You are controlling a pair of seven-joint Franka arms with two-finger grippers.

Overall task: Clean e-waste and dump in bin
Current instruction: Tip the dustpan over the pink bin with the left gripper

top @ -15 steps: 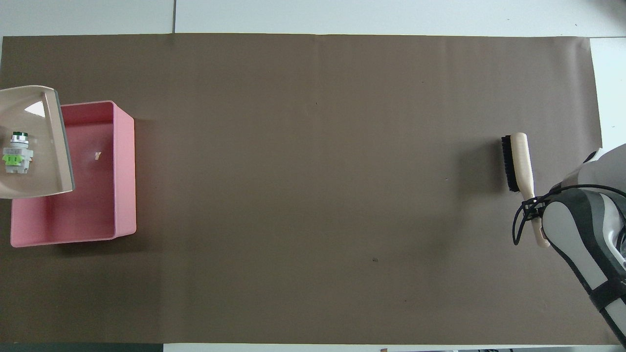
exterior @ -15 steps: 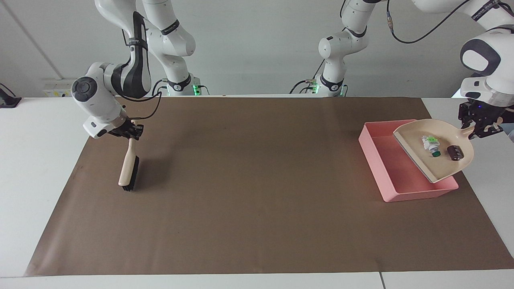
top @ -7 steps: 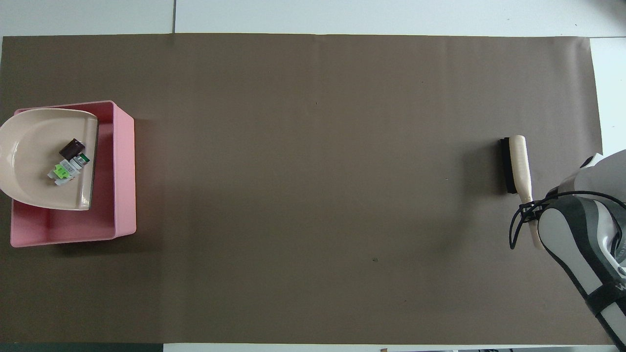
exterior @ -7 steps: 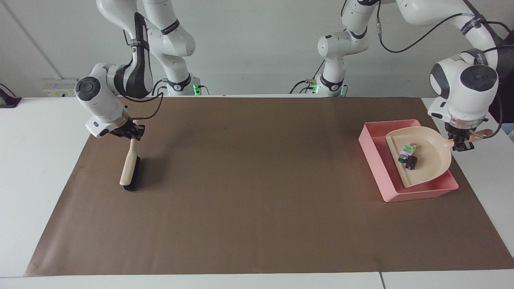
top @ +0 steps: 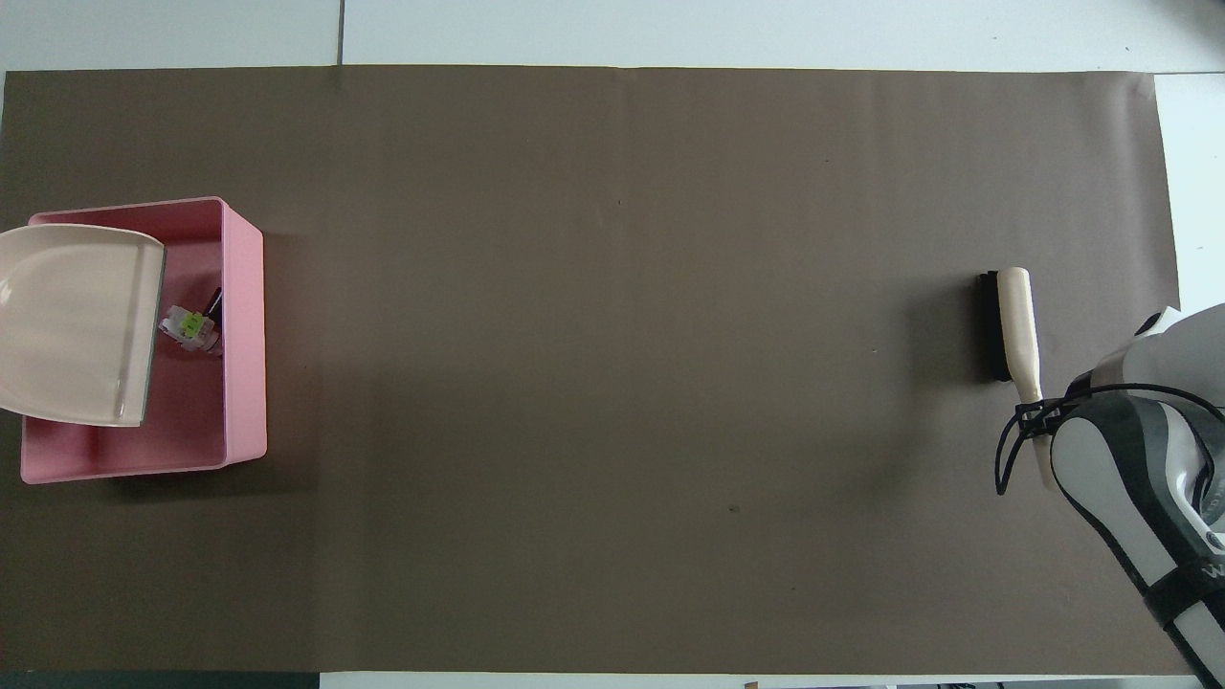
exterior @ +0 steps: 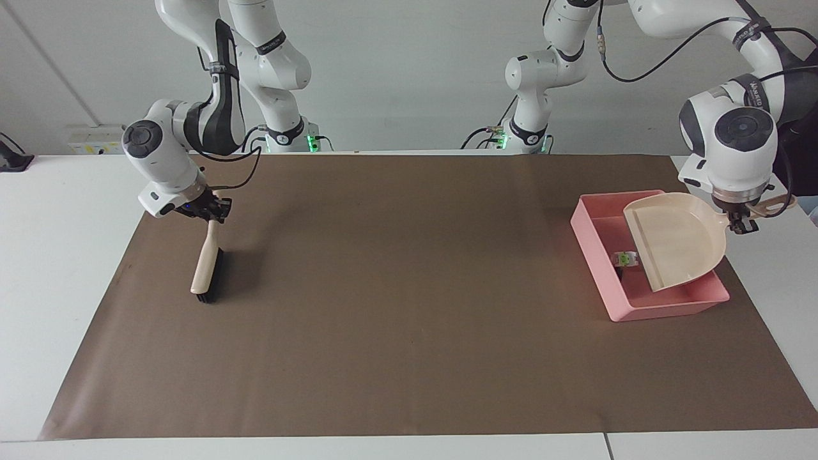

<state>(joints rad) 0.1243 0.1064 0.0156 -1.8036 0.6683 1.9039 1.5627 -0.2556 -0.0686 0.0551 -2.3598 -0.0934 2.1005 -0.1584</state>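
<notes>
Since a second ago: the dustpan (exterior: 677,239) tipped steeper over the bin (exterior: 591,246), and the e-waste (top: 189,326) slid off its lip. Pan empty now!
Left gripper (exterior: 740,222): it was clamped on the dustpan's handle, holding the pan tilted above the bin, lip pointing down into it.
E-waste: the white block with its green mark lay on the bin floor just below the pan's lip, with the dark cylinder (top: 212,304) tucked against the bin wall beside it.
Right gripper (exterior: 209,213): it was closed on the handle of the brush (exterior: 206,268), bristles down by the brown mat (exterior: 409,306), waiting well apart from the dumping.
Risk: the pan's lip hung low inside the bin; pulling it back flat could catch the rim and drag or tip the light tray.
Risk two: the brush hung from partway along its handle, so a quick swing might twist it in the jaws.
Room: open air above the left jaws for a straight lift. The bin sat near the mat's edge at that end, so little margin there; wide bare mat lay between the two grippers.
</notes>
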